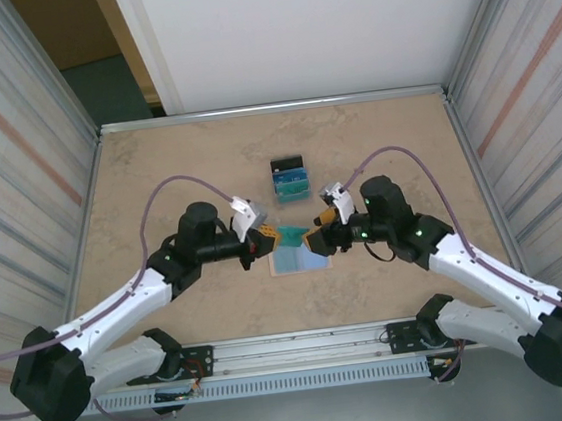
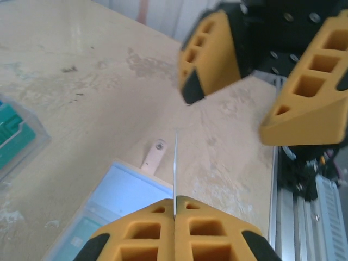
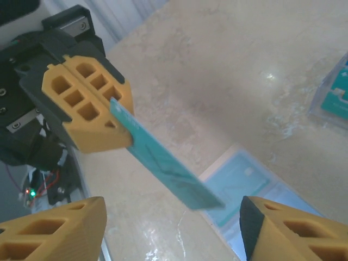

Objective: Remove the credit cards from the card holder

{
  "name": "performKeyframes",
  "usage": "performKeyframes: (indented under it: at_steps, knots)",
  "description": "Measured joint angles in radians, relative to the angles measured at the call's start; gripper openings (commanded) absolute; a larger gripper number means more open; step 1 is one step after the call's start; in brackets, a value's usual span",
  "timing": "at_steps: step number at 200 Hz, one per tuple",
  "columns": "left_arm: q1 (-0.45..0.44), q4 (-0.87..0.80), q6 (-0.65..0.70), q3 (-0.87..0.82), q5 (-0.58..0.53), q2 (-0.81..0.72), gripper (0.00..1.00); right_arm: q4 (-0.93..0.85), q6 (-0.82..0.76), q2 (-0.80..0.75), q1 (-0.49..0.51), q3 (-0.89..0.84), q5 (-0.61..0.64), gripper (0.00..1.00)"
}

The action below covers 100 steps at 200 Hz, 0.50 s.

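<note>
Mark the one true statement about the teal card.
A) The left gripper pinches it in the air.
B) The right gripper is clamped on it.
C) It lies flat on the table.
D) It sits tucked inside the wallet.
A: in the right wrist view, the left gripper is shut on one end of the teal card, which juts out above the table, while the right gripper stands open around it.

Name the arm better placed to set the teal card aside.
Left. The left end effector is shut on the teal card, above the open card holder. The right end effector stands open, gripping nothing.
</note>
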Motion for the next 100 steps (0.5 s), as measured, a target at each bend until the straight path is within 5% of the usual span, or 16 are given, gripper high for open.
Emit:
performKeyframes:
  at_steps: [50, 100]
  knots:
    - [0.002, 0.264, -0.268, -0.099, -0.048, -0.011, 0.00, 0.238, 0.185, -0.055, -0.034, -0.136, -0.043, 0.70]
    - [0.002, 0.420, -0.399, -0.125, -0.048, -0.021, 0.00, 0.409, 0.282, -0.027, -0.069, -0.158, -0.085, 0.70]
